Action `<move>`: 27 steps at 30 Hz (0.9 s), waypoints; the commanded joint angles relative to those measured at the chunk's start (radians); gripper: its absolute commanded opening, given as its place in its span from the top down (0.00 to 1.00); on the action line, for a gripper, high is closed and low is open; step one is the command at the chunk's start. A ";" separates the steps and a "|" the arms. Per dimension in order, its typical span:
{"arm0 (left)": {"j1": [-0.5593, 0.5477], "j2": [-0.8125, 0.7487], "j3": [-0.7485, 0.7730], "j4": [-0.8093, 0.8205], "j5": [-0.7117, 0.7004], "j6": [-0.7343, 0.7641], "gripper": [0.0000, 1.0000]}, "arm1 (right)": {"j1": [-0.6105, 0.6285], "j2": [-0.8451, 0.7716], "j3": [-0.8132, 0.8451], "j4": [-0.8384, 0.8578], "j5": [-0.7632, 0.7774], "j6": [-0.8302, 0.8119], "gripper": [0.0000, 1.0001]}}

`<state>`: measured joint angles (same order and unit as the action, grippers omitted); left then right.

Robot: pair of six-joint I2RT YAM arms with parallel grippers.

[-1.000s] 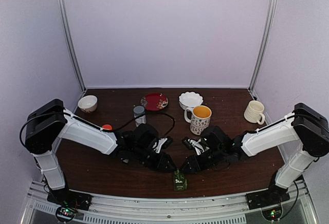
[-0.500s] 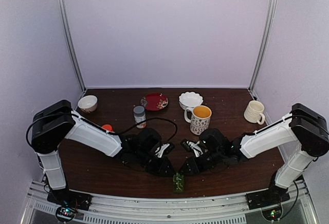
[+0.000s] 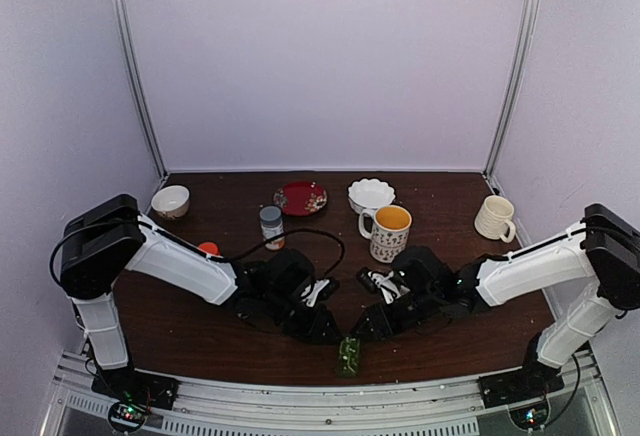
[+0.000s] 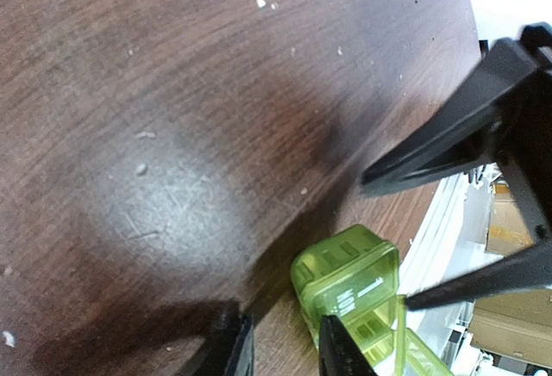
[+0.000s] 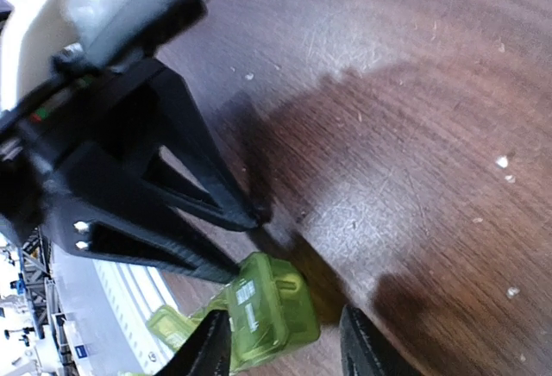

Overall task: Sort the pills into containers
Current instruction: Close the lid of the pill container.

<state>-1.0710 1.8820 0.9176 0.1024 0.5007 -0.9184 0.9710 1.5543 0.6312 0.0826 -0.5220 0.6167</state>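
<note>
The green translucent pill box (image 3: 349, 355) lies at the table's front edge, between my two grippers. My left gripper (image 3: 323, 327) is open just left of it. In the left wrist view the box (image 4: 349, 283) lies past my right fingertip (image 4: 338, 352), one lid shut, a farther one open; the gripper (image 4: 285, 354) is empty. My right gripper (image 3: 364, 327) is open. In the right wrist view the box (image 5: 263, 311) lies between its fingers, the gripper (image 5: 285, 352) not closed on it. Tiny white pellets (image 4: 261, 2) (image 5: 503, 161) lie scattered on the wood.
A patterned mug (image 3: 389, 231), a white scalloped bowl (image 3: 371, 194), a red plate (image 3: 300, 197), a grey-capped bottle (image 3: 270, 226), an orange cap (image 3: 208, 248), a small bowl (image 3: 170, 200) and a cream mug (image 3: 494, 218) stand behind the arms. The metal rail (image 3: 330, 396) runs right in front of the box.
The left gripper has stayed nearly still, and the right one has moved a little to the right. The box has stayed in place.
</note>
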 commanded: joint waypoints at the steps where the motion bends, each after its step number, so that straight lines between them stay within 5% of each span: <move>1: -0.005 -0.033 0.010 -0.001 -0.028 0.008 0.71 | 0.006 -0.095 -0.004 -0.064 0.060 -0.010 0.52; 16: -0.005 -0.052 0.004 0.021 -0.034 0.004 0.71 | 0.027 -0.176 -0.233 0.184 -0.049 0.131 0.47; 27: -0.006 -0.082 -0.034 0.111 0.002 -0.018 0.69 | 0.065 -0.041 -0.182 0.286 -0.062 0.136 0.43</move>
<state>-1.0729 1.8248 0.9035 0.1322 0.4789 -0.9226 1.0286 1.4658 0.4072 0.3172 -0.5861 0.7422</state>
